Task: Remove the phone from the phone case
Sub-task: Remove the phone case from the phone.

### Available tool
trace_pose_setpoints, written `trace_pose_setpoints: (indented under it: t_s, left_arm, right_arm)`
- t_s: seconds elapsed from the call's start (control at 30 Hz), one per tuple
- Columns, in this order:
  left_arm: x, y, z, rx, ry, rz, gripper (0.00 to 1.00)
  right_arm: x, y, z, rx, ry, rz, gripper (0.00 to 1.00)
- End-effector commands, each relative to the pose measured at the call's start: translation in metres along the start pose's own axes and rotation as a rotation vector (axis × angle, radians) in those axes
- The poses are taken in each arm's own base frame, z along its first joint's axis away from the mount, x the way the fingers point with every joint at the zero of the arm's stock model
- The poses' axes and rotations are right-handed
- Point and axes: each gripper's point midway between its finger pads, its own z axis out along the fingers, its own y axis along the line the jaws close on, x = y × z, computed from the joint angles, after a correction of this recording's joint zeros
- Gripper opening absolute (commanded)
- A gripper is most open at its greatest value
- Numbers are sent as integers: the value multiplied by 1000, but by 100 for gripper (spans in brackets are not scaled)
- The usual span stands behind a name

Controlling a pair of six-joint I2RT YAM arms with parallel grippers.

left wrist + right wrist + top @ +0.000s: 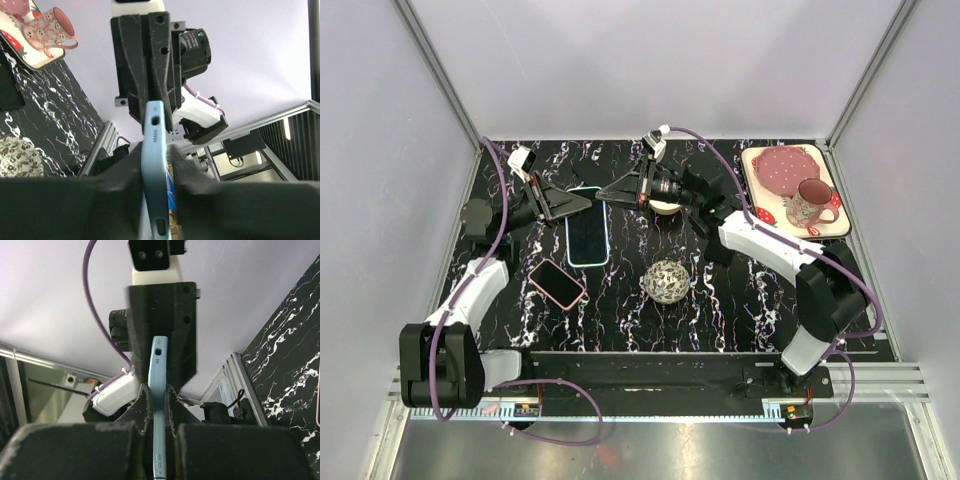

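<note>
Though we are pinching the light-blue case [159, 365] with right tool [605, 194], the phone [588, 235] is still sitting inside.

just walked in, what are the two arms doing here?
Both arms are on one light blue phone case. The right gripper pinches its far end, and the left gripper has its fingers open around it from the opposite side; both wrist views show it edge-on between the fingers. The phone looks not yet out of it. A second phone in a pink case lies apart on the table.
</note>
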Motion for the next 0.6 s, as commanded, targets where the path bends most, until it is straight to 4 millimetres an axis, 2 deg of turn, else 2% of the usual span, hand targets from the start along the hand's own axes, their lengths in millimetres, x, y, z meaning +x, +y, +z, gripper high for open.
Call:
trace_pose_setpoints:
  t_s: [0.0,0.07,0.13,0.33,0.57]
  left_arm:
    - [-3,-24,2,78,-12,118,54]
    - [-1,-23,1,100,-12,101,71]
    - [3,-17,-1,104,-16,70,77]
    - [18,-1,-8,108,-22,-3,78]
    - [35,16,-14,70,-20,-34,78]
  right_arm:
    - [-11,21,-1,-50,-99,9,0]
    - [-17,15,-3,-22,-144,7,0]
    - [-21,15,-6,4,-184,8,0]
    - [-28,11,-14,47,-255,-2,0]
    - [-33,14,-16,57,-284,-18,0]
